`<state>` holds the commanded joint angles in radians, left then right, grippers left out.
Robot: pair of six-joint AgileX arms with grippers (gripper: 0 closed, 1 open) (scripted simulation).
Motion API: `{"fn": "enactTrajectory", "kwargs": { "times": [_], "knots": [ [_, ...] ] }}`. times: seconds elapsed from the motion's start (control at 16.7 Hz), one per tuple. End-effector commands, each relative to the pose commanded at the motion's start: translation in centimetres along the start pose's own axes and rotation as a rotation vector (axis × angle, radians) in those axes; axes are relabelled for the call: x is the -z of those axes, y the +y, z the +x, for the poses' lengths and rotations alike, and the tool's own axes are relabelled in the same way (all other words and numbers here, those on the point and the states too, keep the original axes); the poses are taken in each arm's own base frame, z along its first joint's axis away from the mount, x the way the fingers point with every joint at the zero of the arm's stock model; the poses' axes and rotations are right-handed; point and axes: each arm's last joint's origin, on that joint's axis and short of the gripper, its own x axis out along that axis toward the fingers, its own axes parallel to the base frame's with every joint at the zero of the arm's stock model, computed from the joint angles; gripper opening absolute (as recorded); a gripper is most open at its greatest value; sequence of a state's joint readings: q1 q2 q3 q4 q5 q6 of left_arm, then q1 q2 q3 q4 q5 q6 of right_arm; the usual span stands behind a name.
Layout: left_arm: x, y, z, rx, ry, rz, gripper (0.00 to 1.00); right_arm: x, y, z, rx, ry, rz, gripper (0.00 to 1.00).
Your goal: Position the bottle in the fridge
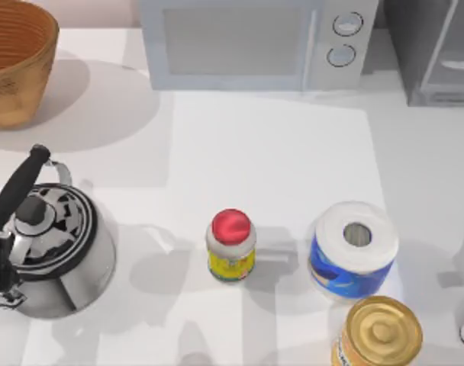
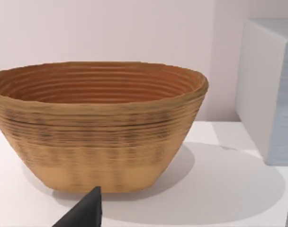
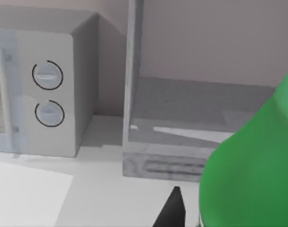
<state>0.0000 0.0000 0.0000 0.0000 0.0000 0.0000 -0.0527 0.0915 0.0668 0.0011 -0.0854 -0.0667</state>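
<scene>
The bright green plastic bottle (image 3: 250,175) looms in the right wrist view, close before the dark grey box-shaped fridge (image 3: 191,127), which stands just beside the light grey two-knob microwave (image 3: 37,85). No label writing is readable.

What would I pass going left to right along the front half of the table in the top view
Kettle → red-capped jar → paper roll. The gold-lidded can sits just in front of the roll and overlaps it, so I leave its place out.
</scene>
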Motion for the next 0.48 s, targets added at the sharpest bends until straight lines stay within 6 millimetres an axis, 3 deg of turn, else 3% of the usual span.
{"fn": "enactTrajectory", "kwargs": {
  "times": [0.18,0.48],
  "knots": [
    [0.00,0.00,0.00,0.000,0.000,0.000,1.00,1.43,0.38,-0.18,0.031,-0.021,0.061,0.01],
    [0.00,0.00,0.00,0.000,0.000,0.000,1.00,1.57,0.38,-0.16,0.034,-0.018,0.067,0.01]
  ]
}}
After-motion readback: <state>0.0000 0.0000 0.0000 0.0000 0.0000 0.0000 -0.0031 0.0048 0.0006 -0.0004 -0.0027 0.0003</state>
